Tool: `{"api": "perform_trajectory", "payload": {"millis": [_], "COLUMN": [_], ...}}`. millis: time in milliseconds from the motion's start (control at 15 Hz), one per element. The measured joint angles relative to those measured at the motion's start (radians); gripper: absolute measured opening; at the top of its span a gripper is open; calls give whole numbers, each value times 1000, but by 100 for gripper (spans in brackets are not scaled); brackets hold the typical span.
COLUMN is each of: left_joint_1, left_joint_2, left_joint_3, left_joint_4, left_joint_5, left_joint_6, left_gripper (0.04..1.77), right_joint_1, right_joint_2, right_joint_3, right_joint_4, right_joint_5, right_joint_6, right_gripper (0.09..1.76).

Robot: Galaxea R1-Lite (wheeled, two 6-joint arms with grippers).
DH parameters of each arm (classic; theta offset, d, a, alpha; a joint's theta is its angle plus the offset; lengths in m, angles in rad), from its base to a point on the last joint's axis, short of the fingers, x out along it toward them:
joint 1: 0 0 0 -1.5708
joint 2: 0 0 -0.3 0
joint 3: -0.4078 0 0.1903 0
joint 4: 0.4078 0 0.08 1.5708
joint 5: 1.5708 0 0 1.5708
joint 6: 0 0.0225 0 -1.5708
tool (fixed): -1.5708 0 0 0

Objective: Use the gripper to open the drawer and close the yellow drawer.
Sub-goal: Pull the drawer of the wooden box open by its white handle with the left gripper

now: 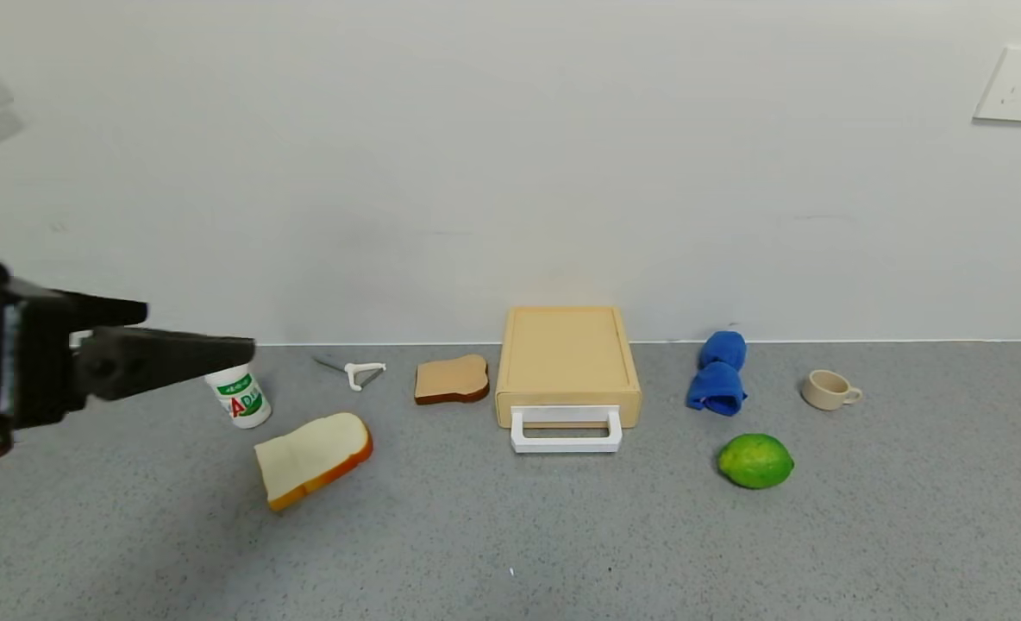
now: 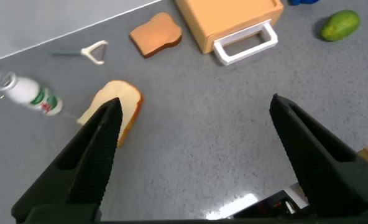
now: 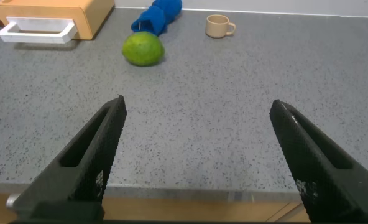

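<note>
The pale yellow drawer (image 1: 566, 355) stands against the back wall at the middle of the grey table, its tray pushed in and its white loop handle (image 1: 566, 430) facing me. It also shows in the left wrist view (image 2: 230, 18) and the right wrist view (image 3: 53, 9). My left gripper (image 1: 198, 330) is open and empty, held above the table's left side, well left of the drawer; its fingers (image 2: 91, 155) stand wide apart. My right gripper (image 3: 196, 109) is open and empty, low over the table's front edge, out of the head view.
A white bottle (image 1: 239, 397), a peeler (image 1: 357, 373), a brown toast slice (image 1: 452, 379) and a white bread slice (image 1: 312, 457) lie left of the drawer. A blue cloth (image 1: 717, 373), a cup (image 1: 828, 390) and a lime (image 1: 754, 461) lie to its right.
</note>
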Motion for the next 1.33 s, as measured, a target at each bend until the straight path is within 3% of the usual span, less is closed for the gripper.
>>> {"api": "perform_trajectory", "payload": {"millis": [467,667,933,1067,1333], "left_joint_1": [-163,-213,-255,-265,-289], "left_joint_2": [383,504,643,705,824], "left_joint_3": [-241,-310,-419,-449,-510], "left_joint_4": [5,9,94,105,104], "left_joint_5": [-29,-29,-44,-92,-103], "left_joint_6": [3,45,120,187,222], "left_gripper": [172,172,172,172,172], "right_joint_1": [0,-1,0,0,0], "right_joint_2": [0,0,0,0,0], "right_joint_3": [0,0,0,0,0], "right_joint_4": [0,0,0,0,0], "right_joint_5": [0,0,0,0,0], "right_joint_6": [0,0,0,0,0], "right_gripper": [170,170,170,170,170]}}
